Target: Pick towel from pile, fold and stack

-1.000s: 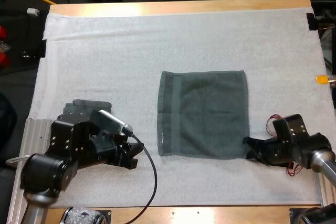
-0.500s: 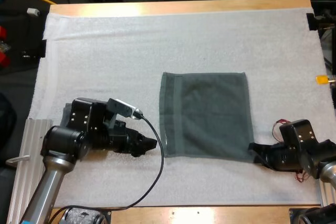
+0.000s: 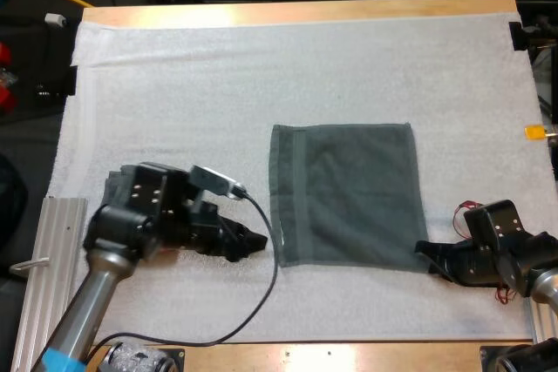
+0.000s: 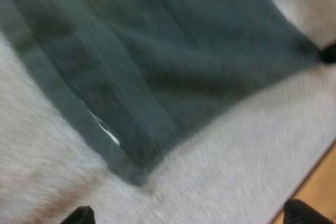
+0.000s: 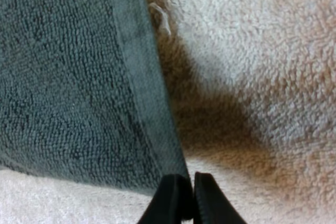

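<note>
Towel (image 3: 344, 193) has slid rightward, corner pinched in right pincer (image 3: 423, 252); left pincer (image 3: 255, 240) open nearby.

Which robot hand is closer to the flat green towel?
Right. The right gripper is shut on the towel at its near right corner. The left gripper is open beside the near left corner, with a strip of mat between them.

the left arm comes in from 7 o'clock, its black two-fingered left gripper (image 3: 253, 240) aimed at 3 o'clock, fingers wide apart. the black right gripper (image 3: 422, 250) points to 9 o'clock, pinching a dark grey-green towel (image 3: 349, 193) corner.
</note>
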Motion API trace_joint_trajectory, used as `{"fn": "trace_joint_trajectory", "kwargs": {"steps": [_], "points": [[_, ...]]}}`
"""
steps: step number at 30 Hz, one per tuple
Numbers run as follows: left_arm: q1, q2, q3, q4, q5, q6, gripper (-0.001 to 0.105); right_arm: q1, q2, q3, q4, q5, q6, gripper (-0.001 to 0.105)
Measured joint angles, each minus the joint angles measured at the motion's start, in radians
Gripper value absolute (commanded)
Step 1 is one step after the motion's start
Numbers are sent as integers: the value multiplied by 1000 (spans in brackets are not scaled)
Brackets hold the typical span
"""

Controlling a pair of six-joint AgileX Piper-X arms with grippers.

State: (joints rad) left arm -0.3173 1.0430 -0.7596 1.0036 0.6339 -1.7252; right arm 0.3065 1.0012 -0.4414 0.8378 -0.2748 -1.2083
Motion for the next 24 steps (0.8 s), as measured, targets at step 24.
{"fn": "trace_joint_trajectory", "kwargs": {"steps": [24], "points": [[-472, 377, 2, -201, -514, -1, 68, 0, 0, 0, 0, 2, 0, 0]]}}
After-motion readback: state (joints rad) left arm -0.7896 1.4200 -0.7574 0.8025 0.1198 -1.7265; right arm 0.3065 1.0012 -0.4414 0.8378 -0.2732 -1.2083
